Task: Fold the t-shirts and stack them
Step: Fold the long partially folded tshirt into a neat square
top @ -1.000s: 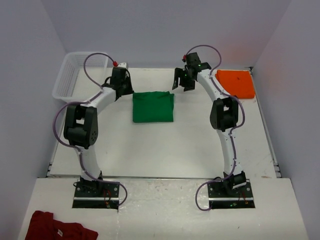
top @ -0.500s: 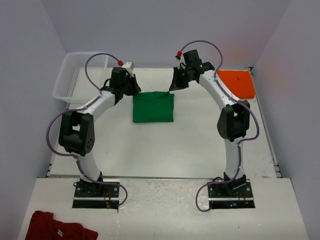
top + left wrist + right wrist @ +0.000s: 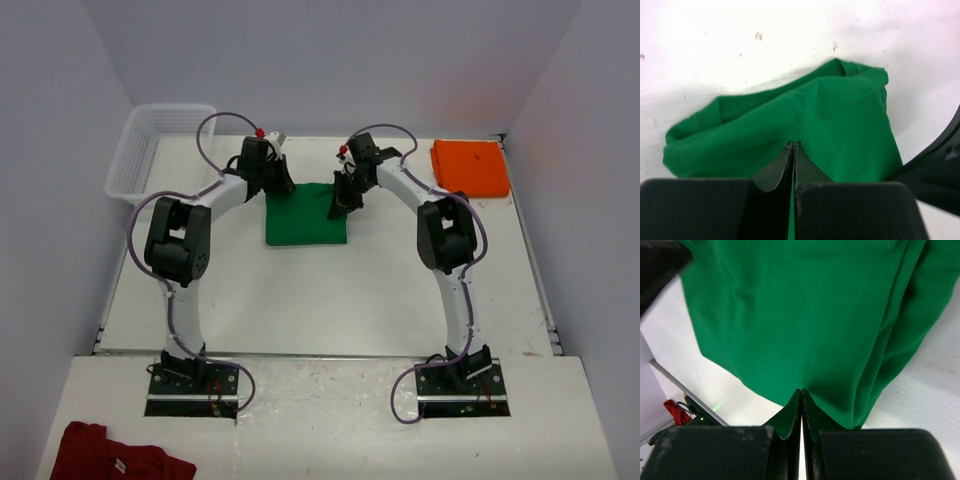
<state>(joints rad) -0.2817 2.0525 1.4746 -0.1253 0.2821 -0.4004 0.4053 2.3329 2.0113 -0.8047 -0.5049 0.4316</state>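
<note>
The left gripper (image 3: 793, 146) is clenched, its two black fingers pressed together with nothing caught between them. It sits at the far left corner of the green t-shirt (image 3: 305, 222). The right gripper (image 3: 801, 392) is closed just as tightly over the shirt's right side, where the cloth lies beneath its tips. Both are above the same shirt.

The green t-shirt lies folded in a rough rectangle on the white table (image 3: 300, 300), between the two arms and towards the far side. In the left wrist view its far edge is rumpled, with layered folds showing.

The orange t-shirt (image 3: 470, 166) lies folded flat at the table's far right corner, well apart from the green one. A white plastic basket (image 3: 133, 150) stands at the far left corner.

The table top is matt white, with a few small specks and scuffs. Pale lilac-grey walls (image 3: 320, 60) close it in at the back and on both sides. Purple cables (image 3: 222, 125) loop along the arms. On the near ledge, left of the arm bases, lies a dark red garment (image 3: 100, 452) with a white tag.
</note>
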